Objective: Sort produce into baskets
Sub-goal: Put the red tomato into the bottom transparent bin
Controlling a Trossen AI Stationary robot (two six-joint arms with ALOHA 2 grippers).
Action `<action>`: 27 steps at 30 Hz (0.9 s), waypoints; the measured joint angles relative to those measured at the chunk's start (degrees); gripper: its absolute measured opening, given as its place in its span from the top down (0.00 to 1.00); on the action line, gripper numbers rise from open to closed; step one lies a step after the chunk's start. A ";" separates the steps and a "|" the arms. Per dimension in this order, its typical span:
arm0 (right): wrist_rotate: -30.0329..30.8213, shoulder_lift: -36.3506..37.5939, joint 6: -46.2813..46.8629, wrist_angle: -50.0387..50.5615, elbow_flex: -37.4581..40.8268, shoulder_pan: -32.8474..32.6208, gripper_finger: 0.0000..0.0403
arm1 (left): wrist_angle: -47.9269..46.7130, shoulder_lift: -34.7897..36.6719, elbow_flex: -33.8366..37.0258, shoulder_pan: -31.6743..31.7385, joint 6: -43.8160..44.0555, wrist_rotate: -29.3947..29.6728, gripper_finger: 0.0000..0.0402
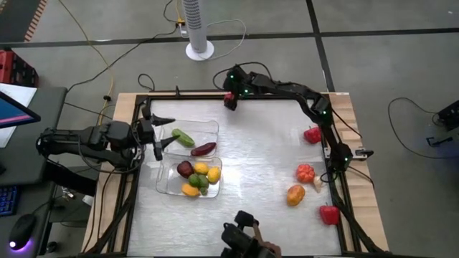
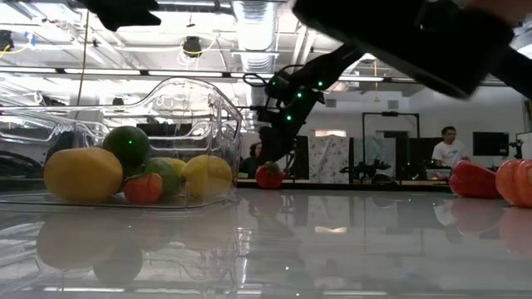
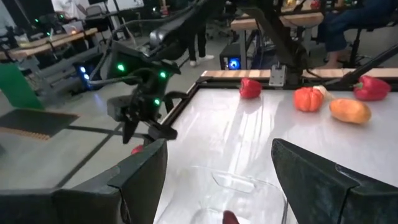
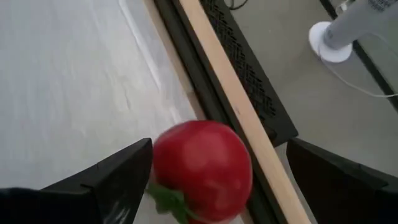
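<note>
At the left of the high frame the left claw hovers half-open and empty over two clear baskets holding produce. At upper centre, the right claw gapes wide around a red tomato on the desk; more red and orange produce lies right.

Free room and obstructions, as we found them:

- Desk, centre: a broad bare strip ran between the two clear baskets on the left and the loose produce on the right; we saw nothing standing in it.
- Far edge: the right claw hung with fingers spread around a red tomato lying just beside the desk's dark frame, closing that corner.
- Right side: the right arm lay along the edge, with a red pepper, an orange tomato, an orange fruit and a second red pepper near it.
- Left side: the left claw hovered over the far basket's rim.
</note>
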State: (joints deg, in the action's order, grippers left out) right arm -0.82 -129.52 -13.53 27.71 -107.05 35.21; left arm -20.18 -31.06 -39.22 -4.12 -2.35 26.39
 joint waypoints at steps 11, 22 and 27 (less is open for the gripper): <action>-6.28 -1.15 0.60 7.16 -1.55 0.62 0.09 | -1.34 0.01 0.00 0.00 1.07 -0.05 0.32; -6.85 -0.91 0.57 11.64 -1.66 1.39 0.31 | -1.41 0.01 0.00 0.00 0.55 -0.06 0.32; -6.72 -0.86 0.43 12.32 -1.66 1.27 0.37 | -1.43 0.01 0.00 0.00 0.50 -0.06 0.32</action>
State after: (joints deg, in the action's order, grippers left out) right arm -7.54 -130.39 -13.10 40.02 -108.71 36.48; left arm -21.61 -31.05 -39.22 -4.12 -1.85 26.33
